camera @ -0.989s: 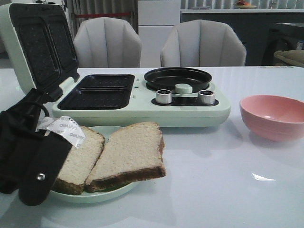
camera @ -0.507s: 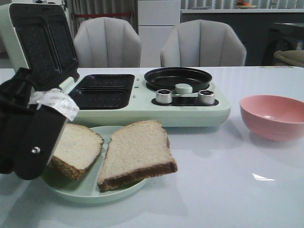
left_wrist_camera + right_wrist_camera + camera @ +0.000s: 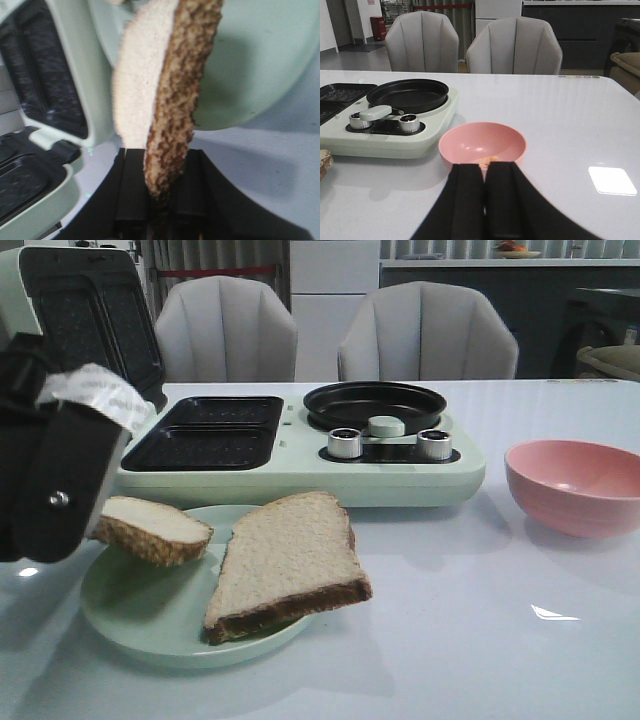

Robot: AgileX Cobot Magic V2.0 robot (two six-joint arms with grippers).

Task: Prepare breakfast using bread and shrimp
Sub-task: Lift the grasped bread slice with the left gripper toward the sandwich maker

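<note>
2 bread slices. Slice no. 1 (image 3: 152, 530) is pinched by its edge in the left gripper (image 3: 159, 200), clear of the plate (image 3: 150, 615) and hanging just above its left half; in the left wrist view the crust runs down betw. the two black fingers (image 3: 131, 190), which are clamped on it. Slice no. 2 (image 3: 287, 558) lies flat on the right side of the same pale green plate, one corner sticking out past the rim twd the table (image 3: 460, 640).

1 breakfast maker (image 3: 300, 455) behind the plate: lid (image 3: 85, 325) swung up at left, 2 dark sandwich wells (image 3: 205, 435) open, 1 round black pan (image 3: 375, 403) on its right half, 2 silver knobs (image 3: 345, 443) below the pan.

1 pink bowl (image 3: 575, 483) sits well apart, right of the appliance. Shrimp (image 3: 488, 160): 1 small pink-orange piece, seen only in the right wrist view, pinched betw. the fingertips. Right gripper (image 3: 485, 172) hovers at the bowl's near rim, fingers closed on the shrimp; not seen in the front view.

2 grey chairs (image 3: 225, 330) stand behind the table.
</note>
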